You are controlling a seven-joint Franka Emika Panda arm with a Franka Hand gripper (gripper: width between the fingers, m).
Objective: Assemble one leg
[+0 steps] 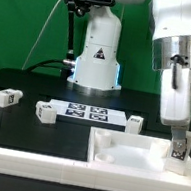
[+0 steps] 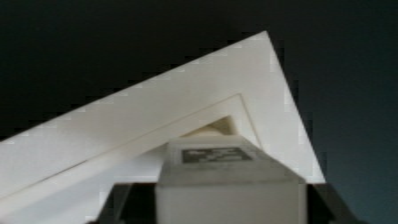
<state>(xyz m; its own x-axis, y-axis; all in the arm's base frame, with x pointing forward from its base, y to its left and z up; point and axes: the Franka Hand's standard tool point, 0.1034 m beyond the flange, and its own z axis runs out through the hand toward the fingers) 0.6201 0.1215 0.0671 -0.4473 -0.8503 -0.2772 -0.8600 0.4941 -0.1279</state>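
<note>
While the arm reached down at the exterior view's right, its gripper [image 1: 179, 140] was clenched on the leg [image 1: 178, 152], a small white block with a black-and-white tag, held upright over a corner of the white panel [image 1: 124, 149] with raised rims. From the wrist view the leg [image 2: 217, 170] stood between the dark fingers [image 2: 125, 205], its plain end facing the camera, the panel's corner [image 2: 196, 110] beyond it. Whether the leg touched the panel could not be told. Three more legs [image 1: 7, 96] [image 1: 45, 114] [image 1: 135, 123] lay on the black table [image 1: 28, 122], two flanking the marker board [image 1: 87, 111].
</note>
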